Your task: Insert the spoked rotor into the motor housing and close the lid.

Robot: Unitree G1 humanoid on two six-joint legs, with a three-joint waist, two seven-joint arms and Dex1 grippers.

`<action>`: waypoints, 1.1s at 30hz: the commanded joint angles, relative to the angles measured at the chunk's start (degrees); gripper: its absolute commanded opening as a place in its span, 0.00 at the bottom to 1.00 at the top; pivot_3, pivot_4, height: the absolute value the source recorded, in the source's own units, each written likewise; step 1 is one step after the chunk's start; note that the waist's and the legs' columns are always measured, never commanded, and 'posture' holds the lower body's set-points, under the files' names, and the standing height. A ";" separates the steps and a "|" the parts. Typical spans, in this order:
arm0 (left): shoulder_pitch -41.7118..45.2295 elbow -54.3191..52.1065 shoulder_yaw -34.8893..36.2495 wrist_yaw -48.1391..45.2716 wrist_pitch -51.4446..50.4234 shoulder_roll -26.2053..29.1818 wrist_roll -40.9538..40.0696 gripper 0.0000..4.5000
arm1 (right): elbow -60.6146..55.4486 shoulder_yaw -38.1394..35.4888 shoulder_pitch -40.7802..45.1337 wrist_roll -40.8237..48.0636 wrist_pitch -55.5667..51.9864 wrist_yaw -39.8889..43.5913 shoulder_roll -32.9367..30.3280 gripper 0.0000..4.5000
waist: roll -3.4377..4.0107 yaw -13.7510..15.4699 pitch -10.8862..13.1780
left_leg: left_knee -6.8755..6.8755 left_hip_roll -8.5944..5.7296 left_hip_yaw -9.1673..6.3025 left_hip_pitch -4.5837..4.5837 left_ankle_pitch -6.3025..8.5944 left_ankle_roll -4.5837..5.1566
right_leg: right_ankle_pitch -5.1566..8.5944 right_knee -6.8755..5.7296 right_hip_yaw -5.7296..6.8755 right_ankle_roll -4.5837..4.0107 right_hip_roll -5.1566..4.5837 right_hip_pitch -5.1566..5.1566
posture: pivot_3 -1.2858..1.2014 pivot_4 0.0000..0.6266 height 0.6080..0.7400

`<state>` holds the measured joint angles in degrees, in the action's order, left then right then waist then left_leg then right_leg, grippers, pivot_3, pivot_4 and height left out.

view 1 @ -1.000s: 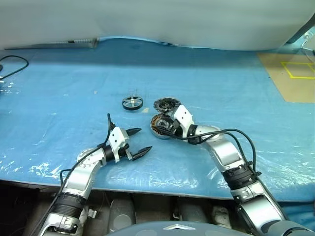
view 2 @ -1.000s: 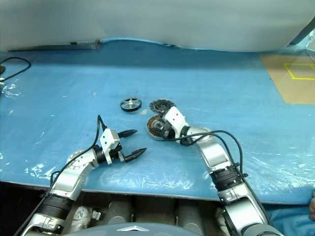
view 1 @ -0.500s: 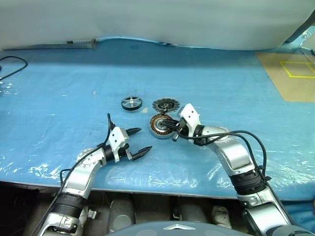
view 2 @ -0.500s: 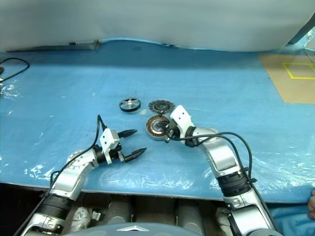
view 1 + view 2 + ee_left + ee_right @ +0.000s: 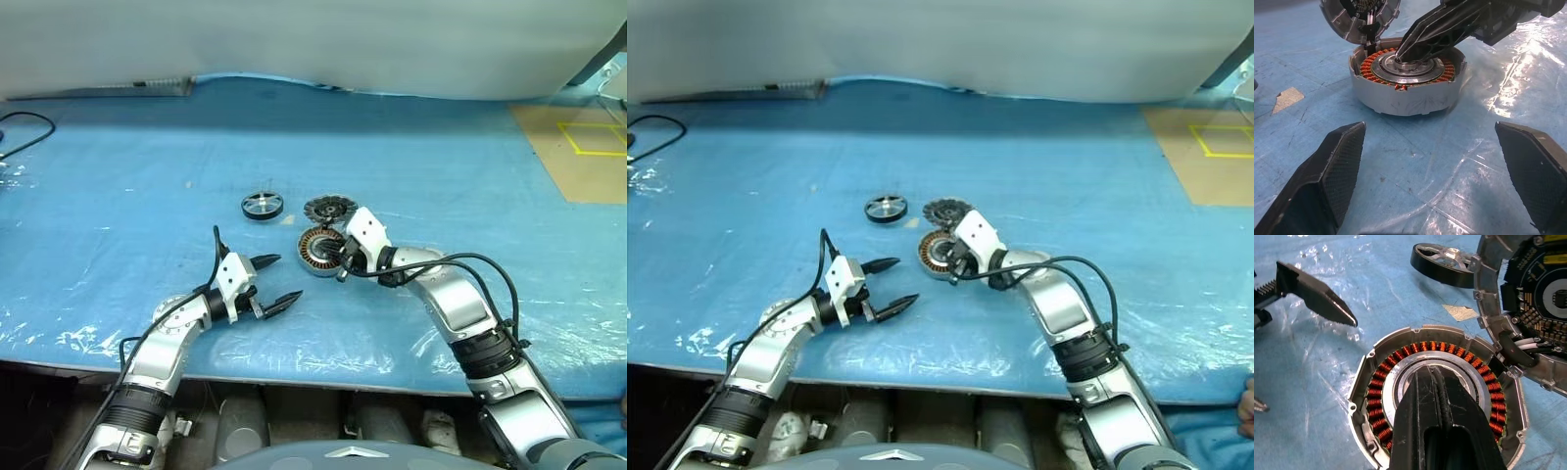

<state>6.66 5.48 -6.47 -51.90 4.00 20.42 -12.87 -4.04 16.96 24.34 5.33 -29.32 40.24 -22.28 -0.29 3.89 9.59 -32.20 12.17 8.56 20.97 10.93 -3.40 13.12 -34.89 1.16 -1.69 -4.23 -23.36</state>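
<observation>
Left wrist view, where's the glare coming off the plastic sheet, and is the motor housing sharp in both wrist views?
Left wrist view: bright glare streaks the plastic sheet beside the motor housing, which looks sharp; the left tool's near fingers look soft. Right wrist view: the housing's copper windings are crisp, with pale sheen on the wrinkled sheet near the spoked rotor.

Head stereo pair: looks forward and down over the blue worktop (image 5: 118,147) from a distance. Wrist cameras: low, close range, each sighting along its own tool. All views share the motor housing (image 5: 1406,78).
</observation>
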 commanded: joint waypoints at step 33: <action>-0.23 -1.06 -0.65 1.28 1.59 -0.68 0.36 1.00 | -7.42 1.22 2.59 -1.79 -3.57 0.65 -0.82 0.00 | 0.00 0.01 0.00 | -0.06 0.01 0.00 -0.06 0.00 0.00 | 0.00 -0.11 -0.01 0.00 0.00 0.04 | 0.52 0.24 1.00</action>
<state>6.47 5.61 -7.03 -50.70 4.50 19.57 -12.34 -9.62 17.77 26.19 3.25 -33.78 40.69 -23.51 -0.28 3.90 9.59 -32.26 12.18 8.56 20.91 10.93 -3.40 13.12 -35.00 1.14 -1.70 -4.23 -23.32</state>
